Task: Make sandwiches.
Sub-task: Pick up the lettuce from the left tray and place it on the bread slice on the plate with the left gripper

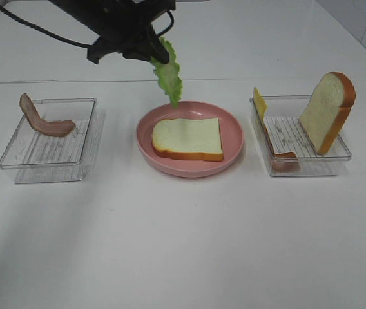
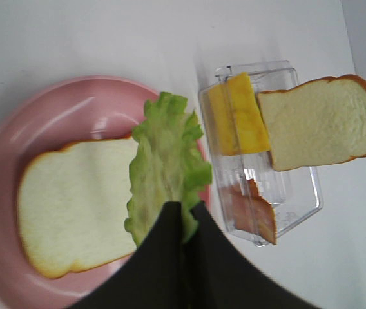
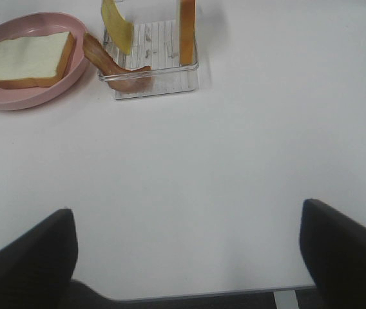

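The white worktop (image 1: 183, 244) is bare across its whole near half. Its back edge runs behind the row of dishes, and the right wrist view shows its near edge just below the right tool (image 3: 186, 257). That tool's jaws stand wide apart over bare surface with nothing between them.

Two clear trays flank the middle, the left tray (image 1: 15, 158) and the right tray (image 1: 312, 164). Each is set apart from the pink plate (image 1: 189, 170) by a strip of open worktop.

One bread slice (image 1: 188, 138) lies flat on the plate, inside the rim. A second bread slice (image 1: 328, 109) stands tilted against the right tray's far right corner.

The left tool (image 1: 154, 55) hangs above and behind the plate, clamped tight on the upper end of the lettuce leaf (image 1: 169, 74). The leaf dangles free, its tip over the plate's far rim, clear of the flat slice.

One bacon strip (image 1: 44, 122) curls in the left tray and another bacon strip (image 1: 279, 154) leans on the right tray's near left wall. The cheese square (image 1: 260, 103) stands on edge at that tray's far left corner.
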Robot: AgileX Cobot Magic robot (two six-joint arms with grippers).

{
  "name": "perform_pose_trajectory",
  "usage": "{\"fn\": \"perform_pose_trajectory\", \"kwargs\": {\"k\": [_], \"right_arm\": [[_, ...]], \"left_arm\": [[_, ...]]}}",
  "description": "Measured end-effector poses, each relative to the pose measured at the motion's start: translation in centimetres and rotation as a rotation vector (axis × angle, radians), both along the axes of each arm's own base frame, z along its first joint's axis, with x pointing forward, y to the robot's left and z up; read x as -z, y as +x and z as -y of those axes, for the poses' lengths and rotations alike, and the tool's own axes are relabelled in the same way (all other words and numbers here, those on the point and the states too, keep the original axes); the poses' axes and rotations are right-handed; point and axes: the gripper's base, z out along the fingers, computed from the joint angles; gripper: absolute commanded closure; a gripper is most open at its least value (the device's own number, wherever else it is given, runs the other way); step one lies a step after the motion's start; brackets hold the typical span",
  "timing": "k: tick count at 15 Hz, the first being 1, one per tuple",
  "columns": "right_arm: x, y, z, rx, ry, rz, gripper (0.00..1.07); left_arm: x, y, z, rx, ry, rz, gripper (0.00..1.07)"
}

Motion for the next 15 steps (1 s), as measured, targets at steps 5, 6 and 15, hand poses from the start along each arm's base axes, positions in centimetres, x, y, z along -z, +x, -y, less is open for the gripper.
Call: {"fn": "perform_pose_trajectory", "kwargs": {"k": [5, 6, 15], "right_arm": [[0.0, 0.0, 0.0, 0.000, 0.000, 0.000, 0.18], [0.0, 0.0, 0.0, 0.000, 0.000, 0.000, 0.18], [0.0, 0.0, 0.0, 0.000, 0.000, 0.000, 0.18]], "left_arm": [[5.0, 0.1, 5.0, 0.012, -0.096, -0.094, 1.07], [5.6, 0.4, 5.3, 0.016, -0.113, -0.095, 1.07], [10.1, 1.7, 5.1, -0.020, -0.179, -0.170, 1.07]]}}
